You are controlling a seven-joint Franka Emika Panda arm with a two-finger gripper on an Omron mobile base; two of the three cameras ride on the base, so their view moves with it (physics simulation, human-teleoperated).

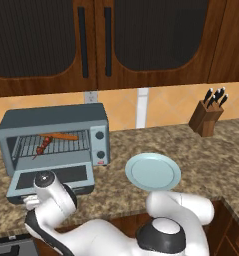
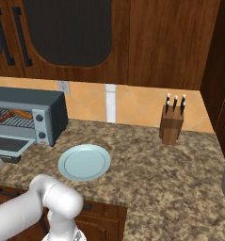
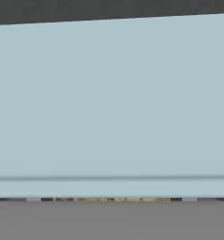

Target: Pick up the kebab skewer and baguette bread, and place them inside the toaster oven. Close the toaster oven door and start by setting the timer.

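A: Status?

B: Both food items are loaded. The kebab skewer (image 1: 44,144) and the baguette bread (image 1: 59,136) lie on the wire rack (image 1: 53,145) inside the toaster oven (image 1: 53,135), left of centre in the left base view. The baguette sits just behind the skewer, toward the back of the rack. The pale plate (image 1: 153,171) on the counter (image 1: 201,150) is bare.

A: Door?

B: The toaster oven door (image 1: 51,181) is not yet closed. It's folded down flat in front of the cavity, at lower left of the left base view. Closing it and setting the timer are what's left, by my read.

A: Where's your arm?

B: Bent low and swung to the left side, wrist down at the front edge of the dropped door. My hand view is pressed up against a flat pale grey-blue panel, with a strip of speckled counter along its bottom. I judge that's the door's underside or front face, seen from very close.

A: Hand state?

B: My hand stands wide open and carries nothing. Its fingertips are not visible, so I can't tell whether they touch the door.

A: Timer knobs?

B: They are on the right side panel (image 1: 99,140) of the oven, and well apart from my wrist.
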